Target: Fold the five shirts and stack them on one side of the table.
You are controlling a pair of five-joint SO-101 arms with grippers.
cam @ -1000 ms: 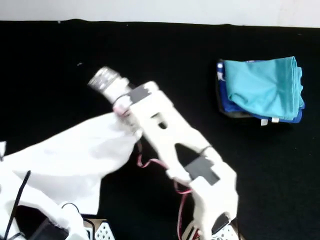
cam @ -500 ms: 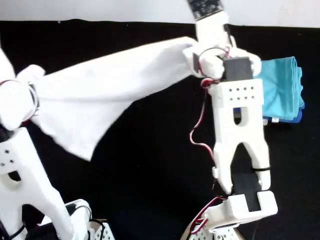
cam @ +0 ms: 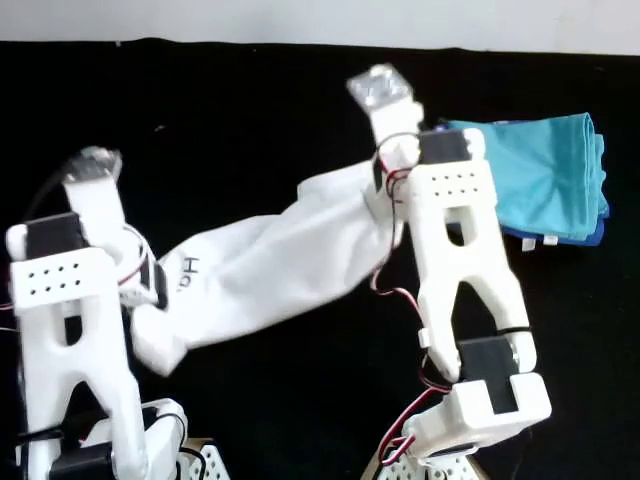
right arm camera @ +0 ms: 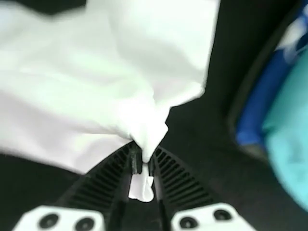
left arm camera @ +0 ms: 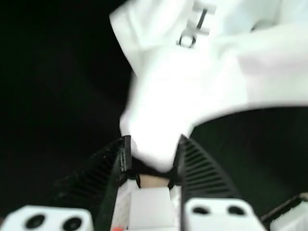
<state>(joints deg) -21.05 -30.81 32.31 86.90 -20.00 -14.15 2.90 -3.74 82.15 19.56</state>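
Note:
A white shirt (cam: 270, 260) stretches between both arms above the black table (cam: 250, 110). My left gripper (left arm camera: 151, 151) is opening around one bunched end of the white shirt (left arm camera: 192, 72), near the table's front left. My right gripper (right arm camera: 143, 161) is shut on a pinched corner of the white shirt (right arm camera: 96, 82), toward the back right of centre. In the high view the cloth sags between the left gripper (cam: 150, 290) and right gripper (cam: 385, 195). A stack of folded shirts (cam: 530, 180), teal on top and blue beneath, lies at the back right.
The folded stack (right arm camera: 284, 96) lies close beside my right gripper. Both arm bases (cam: 470, 420) stand at the table's front edge. A pale wall (cam: 300, 20) runs behind the table.
The left gripper has stayed at about the same height and the right gripper has risen with the white shirt. It was spread wide; now it hangs narrower between them, with the left arm moved inward.

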